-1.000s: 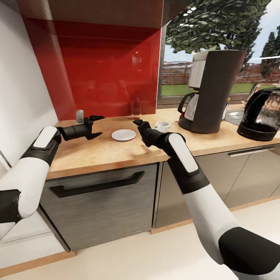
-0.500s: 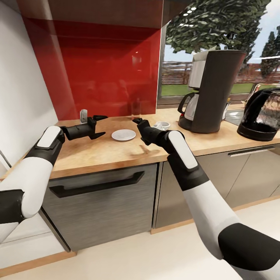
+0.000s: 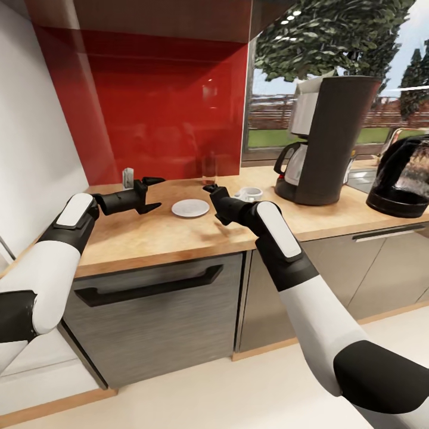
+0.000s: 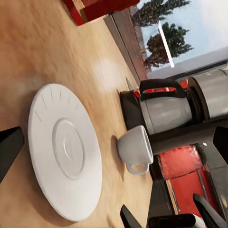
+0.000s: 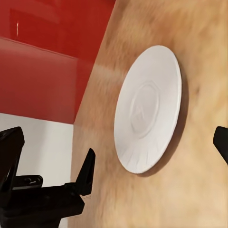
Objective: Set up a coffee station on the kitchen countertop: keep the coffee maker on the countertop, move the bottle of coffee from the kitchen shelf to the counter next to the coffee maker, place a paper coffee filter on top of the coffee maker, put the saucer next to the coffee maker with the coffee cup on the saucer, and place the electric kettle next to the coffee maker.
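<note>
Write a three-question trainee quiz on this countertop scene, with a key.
1. True or false: the tiny white espresso cup stands on the plain white round saucer.
2. Which stands nearer the tall dark grey coffee maker: cup or saucer?
3. Multiple choice, the left gripper is: A open, B shut on the saucer.

Key: 1 false, it stands on the wood-grain countertop beside the saucer; 2 cup; 3 A.

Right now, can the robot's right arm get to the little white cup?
Probably yes. The right end effector hangs open just beside the coffee cup on the kitchen countertop, with nothing between them. The saucer lies on its other side.
</note>
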Motion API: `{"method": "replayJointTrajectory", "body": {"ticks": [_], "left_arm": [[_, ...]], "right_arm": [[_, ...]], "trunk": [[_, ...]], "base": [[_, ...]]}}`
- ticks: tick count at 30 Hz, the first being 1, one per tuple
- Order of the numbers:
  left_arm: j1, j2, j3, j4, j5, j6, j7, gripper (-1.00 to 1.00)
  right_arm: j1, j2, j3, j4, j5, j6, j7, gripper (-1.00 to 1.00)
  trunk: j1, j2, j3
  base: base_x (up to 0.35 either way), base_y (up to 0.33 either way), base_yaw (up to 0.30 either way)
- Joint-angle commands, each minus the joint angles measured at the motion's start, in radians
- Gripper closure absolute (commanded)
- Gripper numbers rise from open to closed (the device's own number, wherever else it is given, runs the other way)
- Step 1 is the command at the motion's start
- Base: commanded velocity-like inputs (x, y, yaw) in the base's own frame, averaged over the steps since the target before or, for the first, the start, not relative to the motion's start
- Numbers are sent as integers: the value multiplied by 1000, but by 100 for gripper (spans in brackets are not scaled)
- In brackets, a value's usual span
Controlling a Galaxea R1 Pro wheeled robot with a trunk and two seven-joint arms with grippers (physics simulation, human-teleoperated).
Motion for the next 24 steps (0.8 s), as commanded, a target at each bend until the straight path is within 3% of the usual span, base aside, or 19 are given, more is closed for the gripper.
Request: {"method": "replayJointTrajectory", "body": {"ticks": [1,24], "left_arm": [[-1,0,3,1,-10,5,-9,-100],[-1,0,3,4,-10,5,-9,-100]], "right_arm": [[-1,0,0,0,-4,2,-6,-100],[-1,0,0,2,-4,2,-6,-100]], "trunk": [[0,0,-1],[0,0,-1]], "base": [[28,14,0],[45,51,0]]}}
